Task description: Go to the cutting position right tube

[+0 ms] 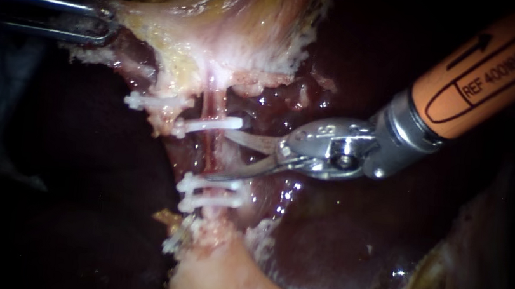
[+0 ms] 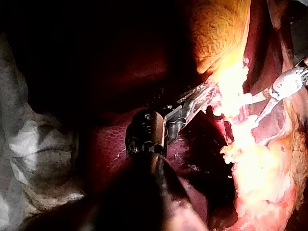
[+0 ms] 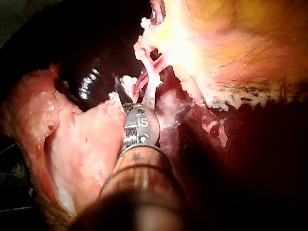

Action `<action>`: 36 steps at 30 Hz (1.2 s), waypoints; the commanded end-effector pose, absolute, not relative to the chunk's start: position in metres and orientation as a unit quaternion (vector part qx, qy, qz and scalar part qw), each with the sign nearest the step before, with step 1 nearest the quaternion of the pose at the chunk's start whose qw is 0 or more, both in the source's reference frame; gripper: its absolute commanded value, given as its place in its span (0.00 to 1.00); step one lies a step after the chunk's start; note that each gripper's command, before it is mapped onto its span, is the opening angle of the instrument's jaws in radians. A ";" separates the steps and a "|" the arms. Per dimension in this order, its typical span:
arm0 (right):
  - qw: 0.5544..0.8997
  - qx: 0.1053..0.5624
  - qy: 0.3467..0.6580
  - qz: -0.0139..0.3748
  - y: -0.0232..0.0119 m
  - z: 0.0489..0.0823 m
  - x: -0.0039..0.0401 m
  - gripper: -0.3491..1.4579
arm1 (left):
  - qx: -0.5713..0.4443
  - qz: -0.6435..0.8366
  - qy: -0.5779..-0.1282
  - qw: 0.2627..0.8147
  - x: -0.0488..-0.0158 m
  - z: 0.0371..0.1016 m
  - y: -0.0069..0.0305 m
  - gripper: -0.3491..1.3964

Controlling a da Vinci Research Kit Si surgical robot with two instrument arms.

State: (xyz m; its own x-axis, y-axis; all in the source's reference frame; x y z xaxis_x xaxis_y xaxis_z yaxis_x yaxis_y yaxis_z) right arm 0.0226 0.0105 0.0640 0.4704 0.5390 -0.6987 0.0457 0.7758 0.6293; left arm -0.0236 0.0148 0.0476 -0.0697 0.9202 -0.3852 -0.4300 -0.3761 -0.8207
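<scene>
— Where do we stand at the right tube [image 1: 213, 100]?
— Our right instrument [image 1: 218, 154] comes in from the upper right, and its claw, two thin blades, stands apart. The blades reach the tube from its right side, in the bare stretch between the upper clip [image 1: 212, 124] and the pair of lower clips [image 1: 211, 192]. We cannot tell whether the tube lies between the blades or just at their tips.
— And our left instrument [image 1: 101, 23]?
— At the upper left, well apart from the blades, its claw is clamped on the pale edge of the gallbladder [image 1: 219, 25], with the tissue drawn taut toward it. The dark, wet liver [image 1: 337, 236] lies under and around the blades
</scene>
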 end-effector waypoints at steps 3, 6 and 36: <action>0.798 0.308 0.497 0.146 0.0103 0.0644 0.0233 0.96 | -0.470 0.683 -0.261 0.494 -0.0236 0.0476 0.0148 0.00; 0.793 0.316 0.503 0.135 0.0101 0.0647 0.0238 0.96 | -0.470 0.683 -0.261 0.494 -0.0236 0.0476 0.0148 0.00; 0.760 0.349 0.531 0.136 0.0099 0.0656 0.0294 0.92 | -0.470 0.683 -0.260 0.494 -0.0238 0.0476 0.0149 0.00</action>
